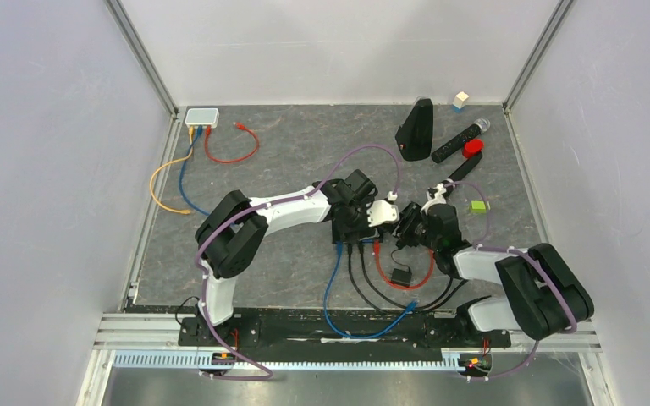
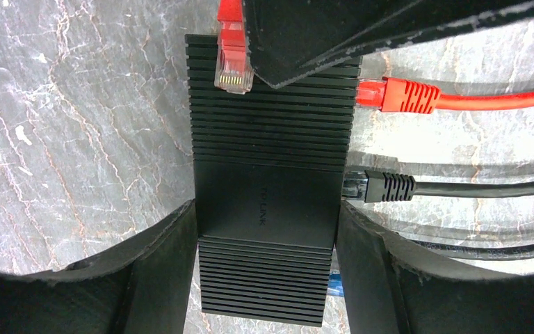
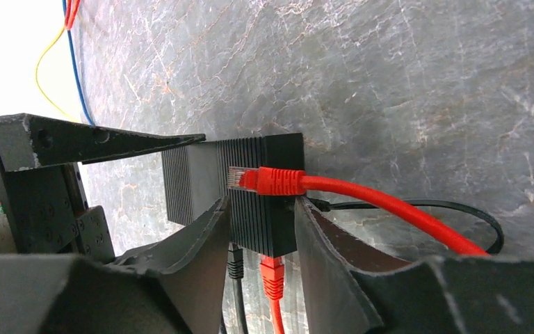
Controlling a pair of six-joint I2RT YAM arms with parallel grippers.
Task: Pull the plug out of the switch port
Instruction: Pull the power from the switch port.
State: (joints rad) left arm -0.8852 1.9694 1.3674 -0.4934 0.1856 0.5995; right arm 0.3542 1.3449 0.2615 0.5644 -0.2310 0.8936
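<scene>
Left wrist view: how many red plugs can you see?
2. A loose red plug is over the switch; a seated red plug is in its right side, above the black plug. Others may be hidden.

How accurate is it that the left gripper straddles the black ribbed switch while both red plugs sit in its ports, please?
Only one red plug sits in a port of the black ribbed switch; the other red plug is unplugged, over its top, per the left wrist view. The left gripper straddles it.
</scene>
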